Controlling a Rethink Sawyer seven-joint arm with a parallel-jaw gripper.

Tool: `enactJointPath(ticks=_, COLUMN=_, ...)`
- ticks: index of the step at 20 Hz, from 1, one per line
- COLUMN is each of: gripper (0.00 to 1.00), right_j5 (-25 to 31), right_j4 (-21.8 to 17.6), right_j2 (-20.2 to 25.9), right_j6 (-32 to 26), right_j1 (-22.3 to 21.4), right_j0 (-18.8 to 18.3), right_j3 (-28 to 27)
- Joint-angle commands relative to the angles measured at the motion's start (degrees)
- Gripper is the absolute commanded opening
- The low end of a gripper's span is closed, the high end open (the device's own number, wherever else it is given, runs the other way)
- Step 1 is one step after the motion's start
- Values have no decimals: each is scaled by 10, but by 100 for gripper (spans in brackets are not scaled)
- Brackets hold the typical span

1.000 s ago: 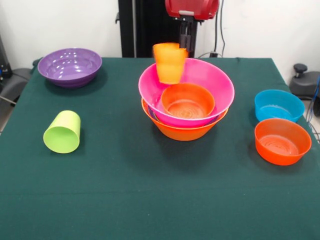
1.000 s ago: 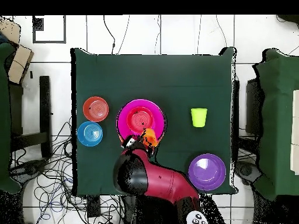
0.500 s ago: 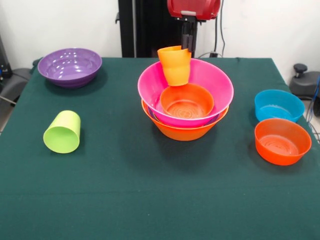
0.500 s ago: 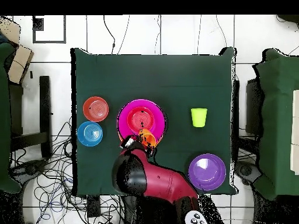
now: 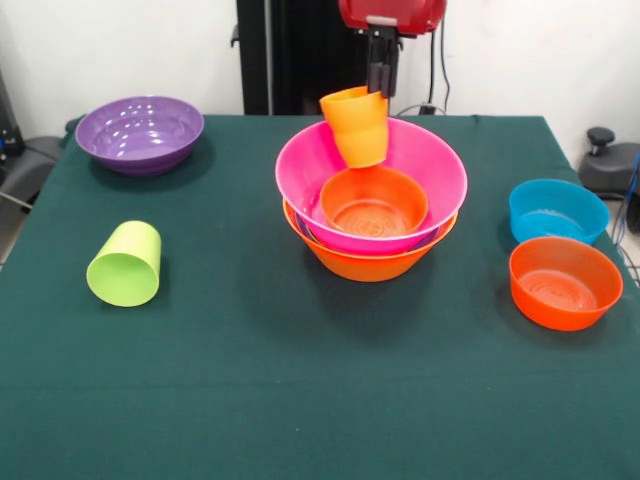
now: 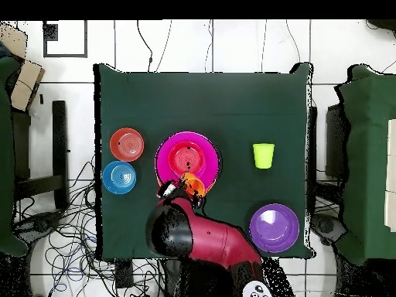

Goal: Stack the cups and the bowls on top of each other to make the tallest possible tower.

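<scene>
My gripper (image 5: 378,86) is shut on the rim of the orange cup (image 5: 357,126). It holds the cup tilted above the far side of the tower. The tower has a yellow-orange bowl (image 5: 365,263) at its base, a sliver of a purple bowl (image 5: 303,229), the pink bowl (image 5: 310,170), and a small red-orange bowl (image 5: 375,205) inside. In the overhead view the cup (image 6: 191,184) hangs at the pink bowl's (image 6: 166,151) edge nearest the arm. The lime green cup (image 5: 125,264) lies on its side at the left. The small lime green bowl is not visible.
A wide purple bowl (image 5: 140,132) stands at the far left corner. A blue bowl (image 5: 556,210) and a second red-orange bowl (image 5: 564,282) stand side by side at the right. The green-clothed table's edges (image 5: 300,470) border all sides.
The gripper has carried the orange cup slightly to the right in the front view, still over the pink bowl's far side. Everything else is unmoved.
</scene>
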Motion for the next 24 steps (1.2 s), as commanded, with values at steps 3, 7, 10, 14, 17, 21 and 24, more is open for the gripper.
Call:
enactJointPath(ticks=3, gripper=0, right_j5=201, right_j4=25, right_j2=-11, right_j6=64, right_j1=33, right_j0=37, right_j3=-144)
enactJointPath(ticks=7, gripper=0, right_j5=234, right_j4=18, right_j2=-15, right_j6=68, right_j1=63, right_j0=41, right_j3=-200)
enactJointPath(ticks=10, gripper=0, right_j5=235, right_j4=10, right_j2=-15, right_j6=62, right_j1=86, right_j0=36, right_j3=-227)
enactJointPath(ticks=14, gripper=0, right_j5=213, right_j4=-5, right_j2=-25, right_j6=57, right_j1=124, right_j0=38, right_j3=-265)
enactJointPath(ticks=17, gripper=0, right_j5=210, right_j4=-8, right_j2=-25, right_j6=51, right_j1=134, right_j0=35, right_j3=-276)
enactJointPath(ticks=21, gripper=0, right_j5=210, right_j4=-5, right_j2=-23, right_j6=50, right_j1=144, right_j0=35, right_j3=-287)
enactJointPath(ticks=24, gripper=0, right_j5=211, right_j4=-4, right_j2=-31, right_j6=60, right_j1=147, right_j0=44, right_j3=-291)
